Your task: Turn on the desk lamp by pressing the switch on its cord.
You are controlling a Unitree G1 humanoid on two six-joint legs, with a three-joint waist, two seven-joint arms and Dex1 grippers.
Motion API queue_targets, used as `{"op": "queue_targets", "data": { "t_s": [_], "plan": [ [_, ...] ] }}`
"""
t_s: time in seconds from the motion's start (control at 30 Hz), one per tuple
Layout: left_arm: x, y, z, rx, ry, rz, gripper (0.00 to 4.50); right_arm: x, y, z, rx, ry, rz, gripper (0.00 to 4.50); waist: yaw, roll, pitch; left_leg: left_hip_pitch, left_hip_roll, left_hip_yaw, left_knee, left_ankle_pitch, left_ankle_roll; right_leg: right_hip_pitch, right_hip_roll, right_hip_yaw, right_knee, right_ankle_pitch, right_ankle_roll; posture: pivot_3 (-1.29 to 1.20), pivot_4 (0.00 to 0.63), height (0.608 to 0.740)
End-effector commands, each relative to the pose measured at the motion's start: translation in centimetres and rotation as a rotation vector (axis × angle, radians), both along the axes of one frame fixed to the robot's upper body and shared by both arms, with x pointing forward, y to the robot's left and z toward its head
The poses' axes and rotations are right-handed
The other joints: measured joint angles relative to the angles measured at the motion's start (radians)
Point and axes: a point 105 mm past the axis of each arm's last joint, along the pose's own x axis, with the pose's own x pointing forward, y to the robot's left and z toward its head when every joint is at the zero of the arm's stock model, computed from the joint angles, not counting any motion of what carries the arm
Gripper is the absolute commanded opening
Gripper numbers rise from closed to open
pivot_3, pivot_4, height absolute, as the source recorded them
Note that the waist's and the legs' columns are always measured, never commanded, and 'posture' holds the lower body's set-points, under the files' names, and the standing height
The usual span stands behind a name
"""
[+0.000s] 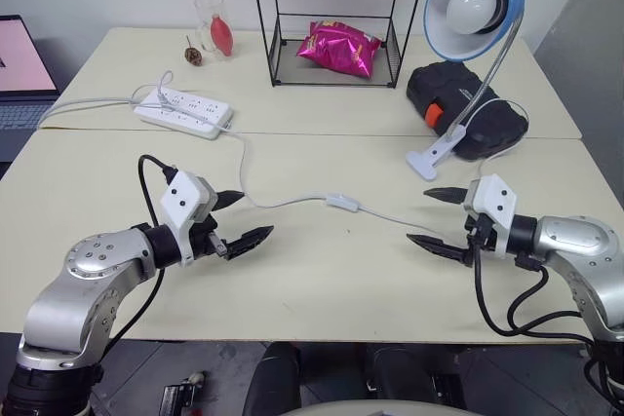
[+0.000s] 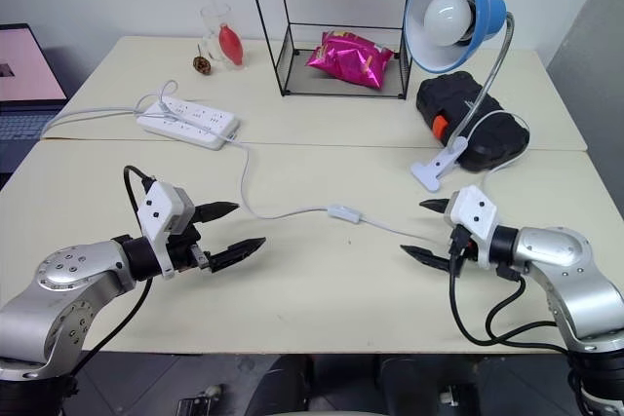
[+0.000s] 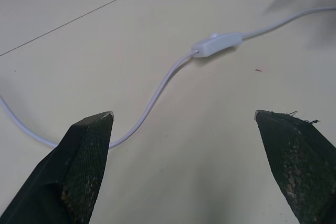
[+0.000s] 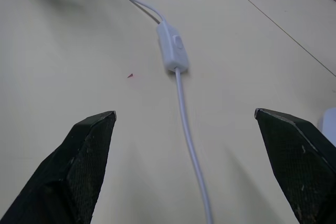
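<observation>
- Left pincer (image 1: 242, 218) spread wide, holding nothing, hanging just over the surface (image 1: 312, 289).
- Right pincer (image 1: 437, 219) spread wide too, holding nothing, low over the same surface.
- Both pincers pointing in toward each other, well apart.
- Small white switch (image 1: 342, 203) lying flat on the surface between the two pincers, a bit beyond their tips, touching neither.
- Thin white cord (image 1: 283, 202) running from the switch past the left pincer tips, then away to the power strip (image 1: 183, 111) far behind that pincer.
- Other half of the cord heading from the switch toward the right pincer.
- Desk lamp (image 1: 471, 9) standing beyond the right pincer, blue shade up high, white bulb not glowing.
- White clip base (image 1: 436, 153) of the lamp just behind the right pincer, near a black case (image 1: 466, 104).
- Wire rack (image 1: 336, 17) with a pink snack bag (image 1: 338, 48) far back, between the two pincers.
- Glass (image 1: 213, 24) far beyond the left pincer.
</observation>
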Motion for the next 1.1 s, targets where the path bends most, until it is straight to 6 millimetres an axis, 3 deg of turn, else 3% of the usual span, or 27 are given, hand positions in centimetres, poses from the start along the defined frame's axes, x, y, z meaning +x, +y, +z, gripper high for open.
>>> {"op": "queue_targets", "data": {
  "t_s": [0.03,0.57,0.8,1.1],
  "plan": [
    [-0.3,-0.4,0.7,0.004,-0.034,-0.03,4.5,-0.4,0.6,1.0,0.012,-0.03,0.035,4.46,0.0,0.0,0.0,0.0,0.0,0.0,0.0,0.0,0.0,0.0,0.0,0.0,0.0,0.0,0.0,0.0,0.15,0.74],
    [-0.3,0.6,0.6,0.049,-0.07,-0.003,4.5,-0.3,0.6,0.6,-0.005,-0.022,0.053,4.46,0.0,0.0,0.0,0.0,0.0,0.0,0.0,0.0,0.0,0.0,0.0,0.0,0.0,0.0,0.0,0.0,0.15,0.74],
    [0.3,1.0,1.6,-0.003,-0.116,0.015,4.5,-0.2,1.0,0.4,-0.002,-0.023,0.06,4.46,0.0,0.0,0.0,0.0,0.0,0.0,0.0,0.0,0.0,0.0,0.0,0.0,0.0,0.0,0.0,0.0,0.15,0.74],
    [1.1,-1.2,1.6,-0.067,-0.088,-0.091,4.5,-0.5,0.9,0.9,-0.002,-0.043,0.042,4.46,0.0,0.0,0.0,0.0,0.0,0.0,0.0,0.0,0.0,0.0,0.0,0.0,0.0,0.0,0.0,0.0,0.15,0.74]
  ]
}}
